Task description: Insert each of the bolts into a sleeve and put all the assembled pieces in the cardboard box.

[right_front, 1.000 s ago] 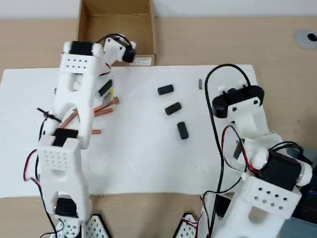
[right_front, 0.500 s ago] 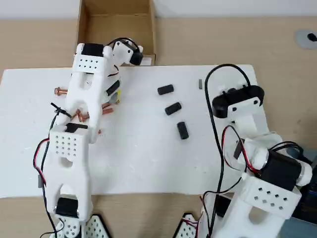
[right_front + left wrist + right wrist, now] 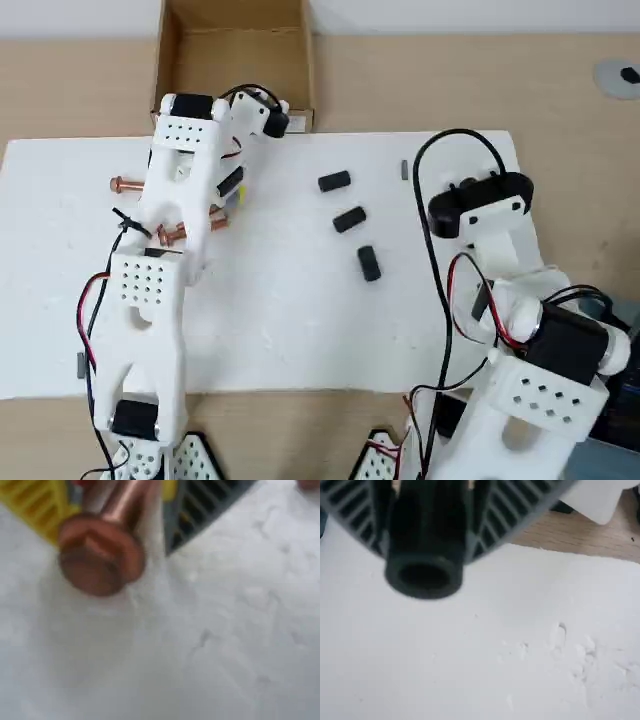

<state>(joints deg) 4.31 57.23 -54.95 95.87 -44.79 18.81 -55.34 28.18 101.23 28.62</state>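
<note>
Wooden table w/ a white foam sheet [image 3: 300, 330] on it; the cardboard box [image 3: 168, 60] sits at the far edge. Well short of the box and off to its right, the right gripper [image 3: 432, 500] is clamped on a black sleeve [image 3: 424, 575], bore open, nothing in it. Three loose sleeves [image 3: 349, 219] lie btw that arm and the box, each apart from the others. Just before the box's front wall, the left gripper [image 3: 230, 188] pinches a copper bolt [image 3: 102, 555] by the shank, head just over the foam. Spare bolts [image 3: 125, 184] lie before the box's left corner.

Progress, as I judge it: early. One bolt + one sleeve are in hand but well apart, not joined. No assembled piece anywhere and nothing boxed, so all the inserting and boxing is left.

Hard to tell: the left arm covers some bolts, so no sure count. The box's far end is cut off. A small grey bit [image 3: 404, 170] lies right of the box, unclear what it is.
</note>
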